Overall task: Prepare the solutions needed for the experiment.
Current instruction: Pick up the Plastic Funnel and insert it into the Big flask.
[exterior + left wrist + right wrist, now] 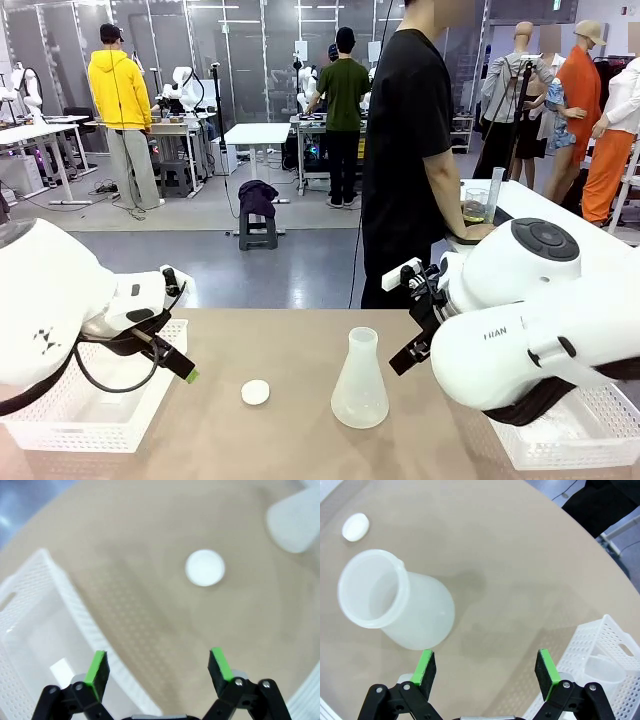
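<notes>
A frosted conical flask (359, 380) stands open on the tan table (300, 340), and a small white round cap (255, 392) lies to its left. The pale yellow-green solution (474, 214) sits shallow in a clear beaker by the person's hand (470, 233) on the far white table. My left gripper (190, 375) hovers open over the left basket's edge; its wrist view shows the cap (205, 567) ahead and the blurred flask (295, 522). My right gripper (412, 320) is open, above and right of the flask (395, 600), with the cap (355, 527) farther off.
A white perforated basket (100, 400) sits at the table's left and another (570, 430) at the right, the latter holding a translucent container (605, 670). A person in black (405, 150) stands at the far side, turned to the white table. The left basket (30, 630) lies under my left gripper (157, 667).
</notes>
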`<state>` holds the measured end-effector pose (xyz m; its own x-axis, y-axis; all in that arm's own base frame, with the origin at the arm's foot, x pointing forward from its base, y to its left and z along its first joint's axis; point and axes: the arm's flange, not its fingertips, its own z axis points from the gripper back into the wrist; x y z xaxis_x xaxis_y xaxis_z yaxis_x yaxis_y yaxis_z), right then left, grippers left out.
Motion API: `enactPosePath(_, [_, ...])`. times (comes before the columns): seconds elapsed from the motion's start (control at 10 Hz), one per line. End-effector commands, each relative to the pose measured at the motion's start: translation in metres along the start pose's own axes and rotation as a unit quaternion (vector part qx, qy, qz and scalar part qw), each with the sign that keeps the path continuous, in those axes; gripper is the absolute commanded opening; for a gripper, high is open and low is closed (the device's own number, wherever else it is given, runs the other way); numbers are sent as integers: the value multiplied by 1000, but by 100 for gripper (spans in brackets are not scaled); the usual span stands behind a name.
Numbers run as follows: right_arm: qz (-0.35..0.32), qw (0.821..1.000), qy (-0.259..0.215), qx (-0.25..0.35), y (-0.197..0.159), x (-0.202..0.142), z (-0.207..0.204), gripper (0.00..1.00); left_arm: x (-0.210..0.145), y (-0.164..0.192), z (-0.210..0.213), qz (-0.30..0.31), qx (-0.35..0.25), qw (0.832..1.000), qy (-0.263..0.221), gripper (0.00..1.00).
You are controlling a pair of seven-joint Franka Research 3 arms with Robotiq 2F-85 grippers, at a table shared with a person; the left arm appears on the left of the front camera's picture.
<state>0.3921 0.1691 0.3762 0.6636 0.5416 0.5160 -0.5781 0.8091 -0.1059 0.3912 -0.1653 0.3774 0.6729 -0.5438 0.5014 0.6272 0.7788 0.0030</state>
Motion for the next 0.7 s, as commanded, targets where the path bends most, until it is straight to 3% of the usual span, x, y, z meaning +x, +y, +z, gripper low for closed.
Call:
enactPosePath(0.0, [-19,996,-22,82,-19,5,23,100,9,29,19,15,-75,997,6,100])
enactPosePath(0.3, [-109,973,-47,196,-44,9,39,100,21,53,30,100,-180,978,-17,100])
enactPosePath(0.4, [-122,970,-56,202,-48,9,41,100,20,59,30,104,-206,973,-15,100])
enactPosePath(0.5, [-115,979,-39,164,-45,11,43,100,22,60,29,91,-206,974,-18,100])
enactPosePath(0.6, [-109,974,-53,191,-31,13,58,100,18,45,45,94,-175,980,-21,100])
